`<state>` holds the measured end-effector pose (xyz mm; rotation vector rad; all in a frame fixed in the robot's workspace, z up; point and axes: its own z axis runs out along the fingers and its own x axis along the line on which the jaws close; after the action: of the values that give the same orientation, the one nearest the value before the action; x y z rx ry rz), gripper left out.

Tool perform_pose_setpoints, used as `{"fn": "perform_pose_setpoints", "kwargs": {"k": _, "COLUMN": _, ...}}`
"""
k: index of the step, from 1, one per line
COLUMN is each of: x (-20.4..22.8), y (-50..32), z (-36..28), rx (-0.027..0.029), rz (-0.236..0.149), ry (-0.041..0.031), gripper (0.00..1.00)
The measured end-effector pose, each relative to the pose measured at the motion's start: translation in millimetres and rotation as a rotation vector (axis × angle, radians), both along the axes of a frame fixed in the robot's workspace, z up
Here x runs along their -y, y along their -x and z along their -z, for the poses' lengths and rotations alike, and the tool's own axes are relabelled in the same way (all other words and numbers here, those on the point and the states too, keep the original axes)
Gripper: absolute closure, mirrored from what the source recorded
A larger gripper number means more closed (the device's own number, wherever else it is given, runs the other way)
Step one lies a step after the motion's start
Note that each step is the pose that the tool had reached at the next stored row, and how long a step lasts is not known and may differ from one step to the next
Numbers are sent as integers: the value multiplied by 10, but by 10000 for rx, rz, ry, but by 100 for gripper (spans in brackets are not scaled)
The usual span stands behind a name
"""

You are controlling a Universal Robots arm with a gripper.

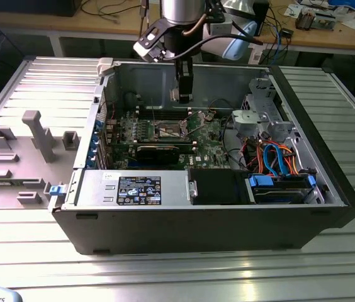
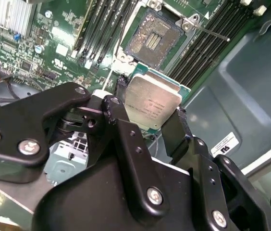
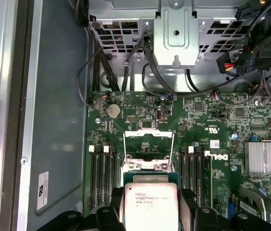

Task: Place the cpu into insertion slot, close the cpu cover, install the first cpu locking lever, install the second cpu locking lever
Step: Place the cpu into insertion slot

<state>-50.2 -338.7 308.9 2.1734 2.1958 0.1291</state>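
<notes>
Gripper [image 2: 150, 98], pinching the cpu [image 2: 154, 105] by two edges, hovers at one o'clock of the empty insertion slot [image 1: 168, 131] in the exterior view, so I judge all four steps are not yet done.

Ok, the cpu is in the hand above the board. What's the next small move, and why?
Probably slide the hand sideways until the cpu sits squarely over the insertion slot, before any lowering. In the second wrist view the hand is shut on the chip's edges, the slot lies open and bare, and the chip looks offset from it.
</notes>
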Motion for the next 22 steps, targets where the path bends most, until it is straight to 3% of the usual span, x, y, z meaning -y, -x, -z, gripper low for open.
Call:
{"fn": "perform_pose_setpoints", "kwargs": {"k": 5, "x": -24, "y": 26, "z": 76, "rx": 15, "rz": 367, "ry": -1, "gripper": 46}}
{"fn": "perform_pose_setpoints", "kwargs": {"k": 19, "x": -24, "y": 28, "z": 83, "rx": 19, "rz": 372, "ry": 0, "gripper": 46}}
{"fn": "perform_pose_setpoints", "kwargs": {"k": 21, "x": -24, "y": 32, "z": 108, "rx": 24, "rz": 375, "ry": 1, "gripper": 46}}
{"fn": "perform_pose_setpoints", "kwargs": {"k": 22, "x": -25, "y": 42, "z": 153, "rx": 24, "rz": 371, "ry": -1, "gripper": 46}}
